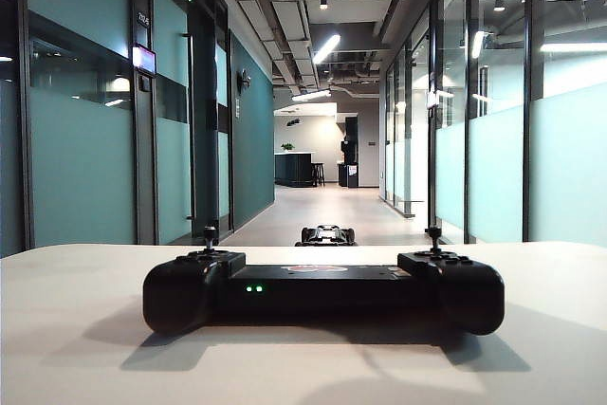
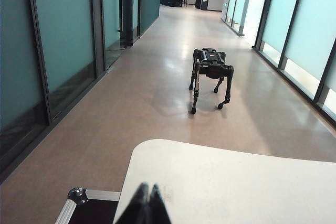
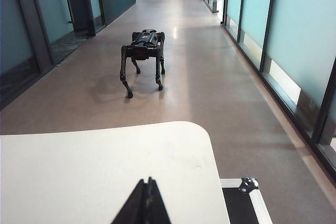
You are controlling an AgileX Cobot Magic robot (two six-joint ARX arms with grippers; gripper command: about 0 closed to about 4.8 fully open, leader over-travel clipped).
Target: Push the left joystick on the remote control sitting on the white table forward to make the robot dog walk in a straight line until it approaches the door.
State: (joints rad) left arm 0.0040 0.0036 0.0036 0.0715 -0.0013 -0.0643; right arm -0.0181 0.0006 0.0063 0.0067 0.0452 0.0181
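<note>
The black remote control (image 1: 322,291) lies across the white table (image 1: 76,329), green lights on its front. Its left joystick (image 1: 210,237) stands upright and untouched, as does the matching stick at the other end. Beyond the table edge the robot dog (image 1: 327,235) stands in the corridor; it also shows standing on the floor as the robot dog (image 2: 211,74) and robot dog (image 3: 143,53). My left gripper (image 2: 147,188) is shut and empty above the white table (image 2: 236,187). My right gripper (image 3: 148,182) is shut and empty above the white table (image 3: 79,166). Neither gripper shows in the exterior view.
A long corridor with teal glass walls (image 1: 85,139) runs away from the table to a dark counter (image 1: 294,168) at the far end. Black cases with metal edging sit on the floor beside the table: case (image 2: 79,203) and case (image 3: 247,198).
</note>
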